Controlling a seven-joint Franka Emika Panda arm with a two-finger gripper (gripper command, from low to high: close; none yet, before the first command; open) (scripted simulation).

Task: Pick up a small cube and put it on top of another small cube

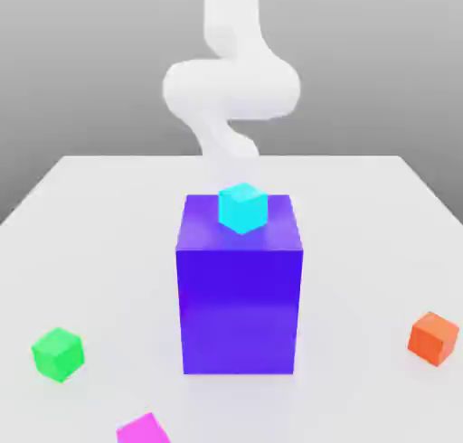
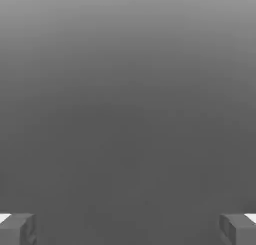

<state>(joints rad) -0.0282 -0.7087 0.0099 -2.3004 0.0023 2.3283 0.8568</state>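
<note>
On the white table: table (image 1: 108, 224) carries everything; a tall purple block (image 1: 239, 296) stands at its middle, taken here as the clock's centre in the exterior view.
Cyan cube: cyan cube (image 1: 242, 207) sits on the block's top face, near the middle, resting flat and turned slightly so one corner faces the camera. It is raised well above the table, so reaching it calls for a higher approach than the others need.
Green cube: green cube (image 1: 58, 353) lies on the table at about 8 o'clock from the block, well apart from it.
Orange cube: orange cube (image 1: 433, 337) lies at about 4 o'clock, well apart from the block, near the table's edge on the exterior view's right.
Magenta cube: magenta cube (image 1: 143, 429) lies at about 7 o'clock, cut by the frame's lower edge.
Arm: white arm (image 1: 231, 80) rises at 12 o'clock behind the block, bent and held high, away from every cube.
Gripper: gripper (image 2: 128, 229) has its two fingers (image 2: 17, 228) spread wide apart, with nothing between them; the hand view looks out onto plain grey backdrop, which suggests the hand is not aimed at the table.
Step in hand: none of the small cubes is held or stacked on another small cube; judging from this, the pick has not begun.
Next move: likely the hand must tip downward and come over one floor cube, since those three are free of the block.
</note>
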